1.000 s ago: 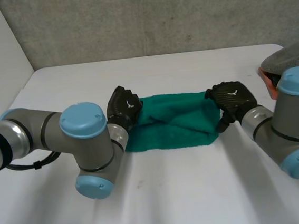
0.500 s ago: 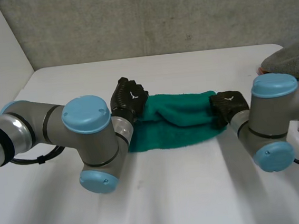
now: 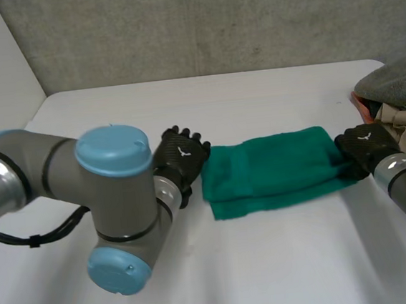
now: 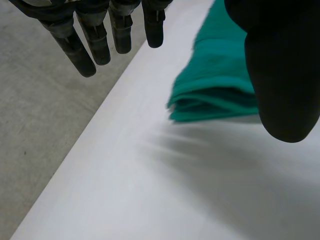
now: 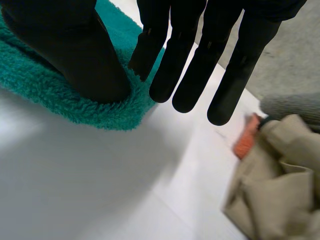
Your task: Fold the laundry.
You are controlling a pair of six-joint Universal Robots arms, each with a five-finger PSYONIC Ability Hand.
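A green towel [image 3: 273, 170] lies folded on the white table [image 3: 235, 264], right of the middle. My left hand [image 3: 182, 157] rests just off the towel's left end, apart from it. In the left wrist view its fingers [image 4: 95, 40] are straight and spread with nothing between them and the thumb, and the green towel [image 4: 215, 85] lies beyond them. My right hand [image 3: 364, 147] is at the towel's right end. In the right wrist view its thumb [image 5: 80, 50] presses into the green towel [image 5: 45, 95], pinching the edge against a straight finger.
A pile of laundry sits at the table's right edge: a grey cloth [image 3: 394, 80], a beige cloth [image 3: 401, 115] and something orange [image 3: 360, 104]. The beige cloth [image 5: 270, 180] lies close beyond my right hand's fingertips. A grey wall runs behind the table.
The left hand has let go of the towel's left end and opened. The right hand has moved right with the towel, which now lies flatter and further right.
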